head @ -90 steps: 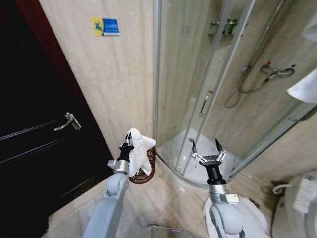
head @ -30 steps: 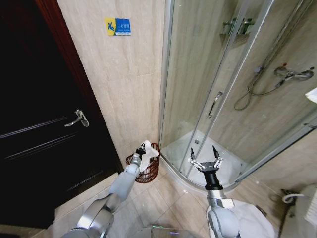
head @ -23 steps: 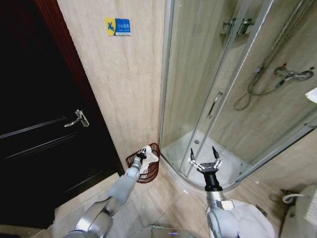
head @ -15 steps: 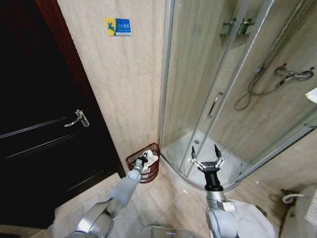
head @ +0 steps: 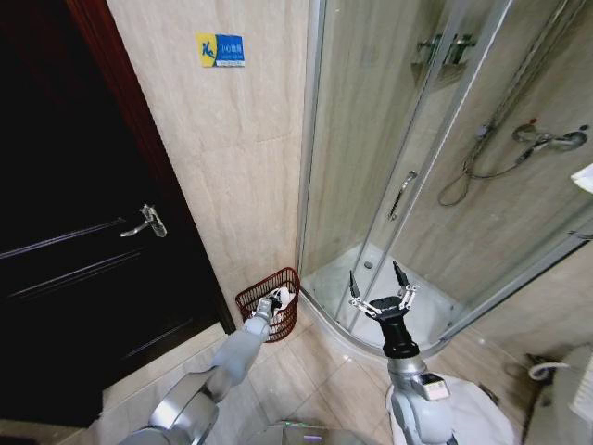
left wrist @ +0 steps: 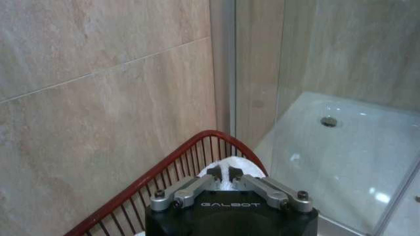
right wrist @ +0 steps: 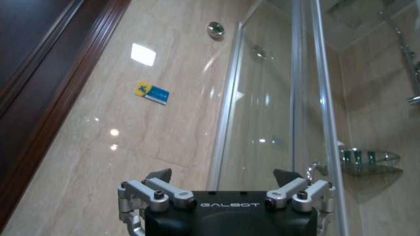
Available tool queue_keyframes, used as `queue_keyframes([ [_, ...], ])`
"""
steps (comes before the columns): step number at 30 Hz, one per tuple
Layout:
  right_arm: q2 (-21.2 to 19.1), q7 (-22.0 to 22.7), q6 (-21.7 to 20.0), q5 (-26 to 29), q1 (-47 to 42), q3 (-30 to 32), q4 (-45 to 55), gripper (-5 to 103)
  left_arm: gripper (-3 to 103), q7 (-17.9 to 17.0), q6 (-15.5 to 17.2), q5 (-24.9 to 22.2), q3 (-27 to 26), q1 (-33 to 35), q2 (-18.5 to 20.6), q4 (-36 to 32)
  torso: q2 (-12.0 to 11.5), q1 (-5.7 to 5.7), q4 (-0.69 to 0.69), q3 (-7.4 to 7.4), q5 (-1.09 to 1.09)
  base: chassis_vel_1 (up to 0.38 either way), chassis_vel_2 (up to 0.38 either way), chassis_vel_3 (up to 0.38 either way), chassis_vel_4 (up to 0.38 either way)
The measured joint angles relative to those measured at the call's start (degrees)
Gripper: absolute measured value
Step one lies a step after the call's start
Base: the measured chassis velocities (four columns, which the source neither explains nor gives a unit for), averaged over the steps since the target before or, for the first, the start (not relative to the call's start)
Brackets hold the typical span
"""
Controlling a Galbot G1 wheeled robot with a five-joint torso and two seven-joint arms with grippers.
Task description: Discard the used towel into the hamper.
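White towel (left wrist: 227,169) half-hidden behind left claw (left wrist: 227,181), hamper (left wrist: 172,173)

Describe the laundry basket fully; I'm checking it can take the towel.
The basket is small, oblong and dark red-brown, built of thin upright bars under a smooth hoop rim, open at the top. It stands upright on the tiled floor in the corner between the beige wall and the shower's glass. A white towel lies bunched inside, below the rim. The left hand reaches into its mouth, fingers closed on the towel.
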Motion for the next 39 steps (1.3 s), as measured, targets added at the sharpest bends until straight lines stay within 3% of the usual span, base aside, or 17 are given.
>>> queue_keyframes([
  [13, 0.2, -4.8, 1.9, 2.8, 0.4, -0.4, -0.4, 100, 5, -0.4, -0.5, 0.4, -0.7, 0.4, -0.3, 0.5, 0.0, -0.02, 0.01, 0.0, -0.01, -0.024, 0.025, 0.028, -0.023],
  [25, -0.2, -7.1, 3.9, 4.2, -0.5, -0.7, -0.1, 100, 2, -0.2, 0.6, 4.4, -3.4, 1.7, -0.7, -0.7, 0.0, 0.05, -0.01, 0.02, -0.03, -0.126, 0.114, 0.089, -0.084],
  [29, 0.0, -7.6, 4.4, 4.1, -0.7, -0.9, 0.0, 100, 22, -0.5, 2.0, 6.9, -4.1, 2.8, 0.0, -0.9, 0.0, -0.04, 0.03, 0.0, -0.01, 0.044, -0.02, -0.044, 0.006],
  [31, 0.0, -7.6, 4.4, 4.1, -0.6, -0.9, -0.1, 100, 22, -0.6, 2.2, 7.1, -4.2, 2.9, 0.1, -0.8, 0.0, -0.05, 0.04, -0.01, 0.0, 0.074, -0.043, -0.041, 0.039],
  [34, 0.0, -7.6, 4.5, 4.1, -0.8, -0.9, -0.1, 100, 38, -0.9, 2.6, 7.1, -4.6, 2.9, 0.1, -0.8, 0.0, -0.04, 0.01, -0.01, -0.01, 0.034, -0.014, -0.024, 0.013],
  [35, 0.0, -7.6, 4.5, 4.1, -0.8, -0.9, -0.1, 100, 38, -0.9, 2.6, 7.1, -4.6, 2.9, 0.1, -0.8, 0.0, -0.04, 0.01, -0.01, -0.01, 0.0, 0.0, 0.0, 0.0],
  [39, 0.0, -7.6, 4.5, 4.0, -0.9, -0.7, -0.1, 100, 54, -0.8, 2.6, 7.1, -4.7, 3.3, 0.5, -1.0, 0.0, 0.01, 0.0, 0.0, -0.01, 0.0, 0.0, 0.0, 0.0],
])
